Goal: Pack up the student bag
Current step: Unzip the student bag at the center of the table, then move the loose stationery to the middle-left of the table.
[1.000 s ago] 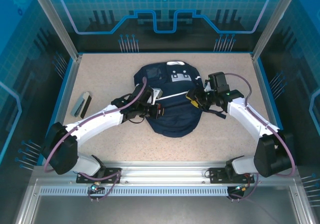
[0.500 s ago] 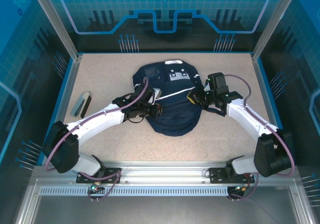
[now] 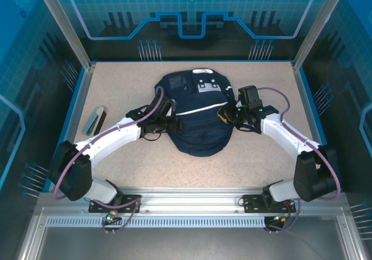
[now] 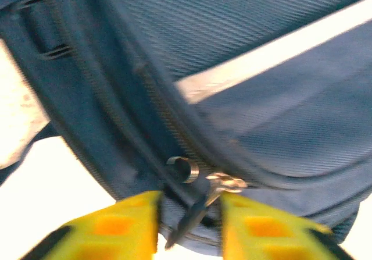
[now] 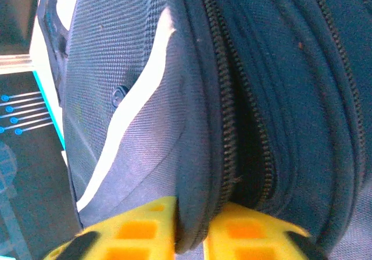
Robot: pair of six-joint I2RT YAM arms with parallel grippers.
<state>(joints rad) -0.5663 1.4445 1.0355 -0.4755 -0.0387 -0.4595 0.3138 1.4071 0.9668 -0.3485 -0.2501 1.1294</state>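
The student bag [image 3: 197, 117], navy with a thin white stripe [image 4: 273, 56], lies flat in the middle of the table. At the bag's left side my left gripper [image 3: 168, 122] is open. Its yellow fingers [image 4: 125, 225] flank a dangling zipper pull [image 4: 195, 210] without pressing on it, and a small metal ring [image 4: 187, 168] sits just above. My right gripper [image 3: 226, 115] is at the bag's right side, shut on a fold of the bag's edge [image 5: 195, 202] beside a partly open zipper [image 5: 229, 97].
A flat grey and dark item [image 3: 95, 120] lies near the table's left edge. Raised blue walls [image 3: 81, 106] border the sandy table top, and both arm bases sit on the rail [image 3: 186, 205] at the near edge.
My left gripper has opened, let go of the zipper pull and drawn slightly back to the left. My right gripper closed, then eased, still pinching the bag's edge. The bag shifted a little.
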